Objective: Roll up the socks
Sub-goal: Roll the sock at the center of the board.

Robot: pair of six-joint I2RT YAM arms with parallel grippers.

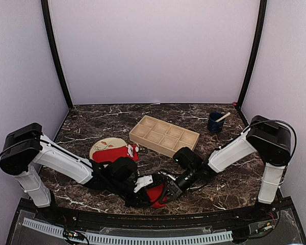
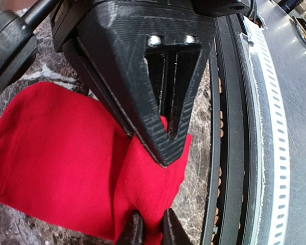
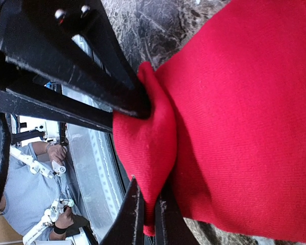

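On the plate, left of centre: second sock, red with white marks. In the cup at the far right corner: a stick. Mid-counter: a divided tray. Near the front edge: sock, bunched end toward that edge, length running back from it, clamped there by left gripper and right gripper alike.

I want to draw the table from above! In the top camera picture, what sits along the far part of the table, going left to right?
First the round plate, then the wooden tray with its compartments, then the dark blue cup with a stick in it.
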